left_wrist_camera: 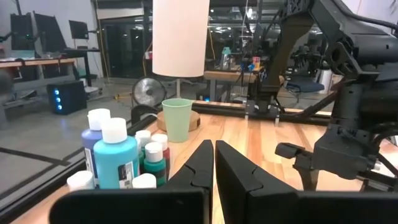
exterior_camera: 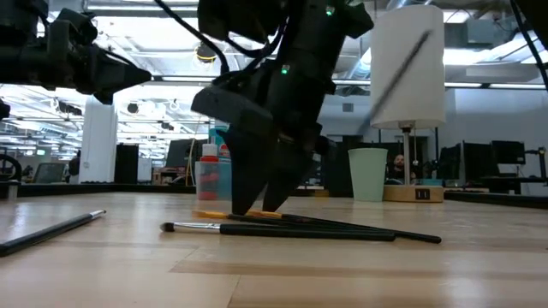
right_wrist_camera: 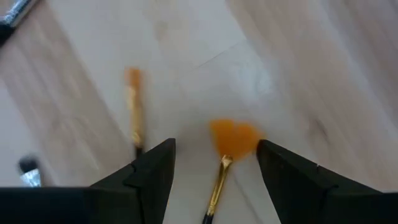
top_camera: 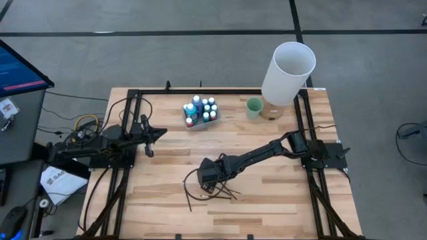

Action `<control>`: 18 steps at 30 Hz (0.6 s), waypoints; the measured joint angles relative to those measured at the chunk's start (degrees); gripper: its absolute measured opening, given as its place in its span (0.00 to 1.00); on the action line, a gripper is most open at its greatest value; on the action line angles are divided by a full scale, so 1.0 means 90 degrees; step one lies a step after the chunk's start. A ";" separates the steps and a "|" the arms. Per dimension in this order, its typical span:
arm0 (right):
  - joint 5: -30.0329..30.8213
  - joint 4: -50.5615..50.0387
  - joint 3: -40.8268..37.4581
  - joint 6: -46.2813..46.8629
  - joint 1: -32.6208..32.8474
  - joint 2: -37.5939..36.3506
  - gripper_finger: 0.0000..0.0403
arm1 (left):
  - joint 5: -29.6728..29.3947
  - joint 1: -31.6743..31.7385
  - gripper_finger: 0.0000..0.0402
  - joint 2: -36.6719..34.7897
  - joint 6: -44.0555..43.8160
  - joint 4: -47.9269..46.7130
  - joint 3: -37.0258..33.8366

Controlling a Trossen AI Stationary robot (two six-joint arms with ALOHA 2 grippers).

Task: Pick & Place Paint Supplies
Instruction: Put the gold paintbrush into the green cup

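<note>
Several thin dark-handled brushes (top_camera: 217, 192) lie crossed on the wooden table near its middle; in the low view these brushes (exterior_camera: 300, 229) rest flat on the wood. My right gripper (right_wrist_camera: 214, 155) points steeply down over them, open. Its fingers stand on either side of a brush with an orange fan-shaped head (right_wrist_camera: 233, 138). A second orange-tipped brush (right_wrist_camera: 134, 106) lies just outside the fingers. Small paint bottles (top_camera: 200, 112) stand grouped at the far centre of the table. My left gripper (left_wrist_camera: 214, 155) is shut and level at the table's left, holding nothing.
A pale green cup (top_camera: 254, 107) and a tall white cylinder (top_camera: 288, 72) stand at the far right. One brush (exterior_camera: 51, 229) lies apart from the others, toward the near edge. Black frame rails (top_camera: 130, 133) run along the table's left and right sides.
</note>
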 joint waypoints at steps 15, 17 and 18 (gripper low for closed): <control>-0.0065 -0.0460 0.0272 -0.0071 -0.0082 0.0035 0.55 | -0.0001 0.0000 0.00 0.0000 0.0000 -0.0001 0.0000; -0.0049 -0.0752 0.0437 -0.0139 -0.0089 0.0047 0.55 | -0.0004 0.0000 0.00 0.0002 0.0000 -0.0001 0.0000; -0.0015 -0.0796 0.0496 -0.0140 -0.0094 0.0047 0.55 | -0.0004 0.0000 0.00 0.0002 0.0000 -0.0001 0.0000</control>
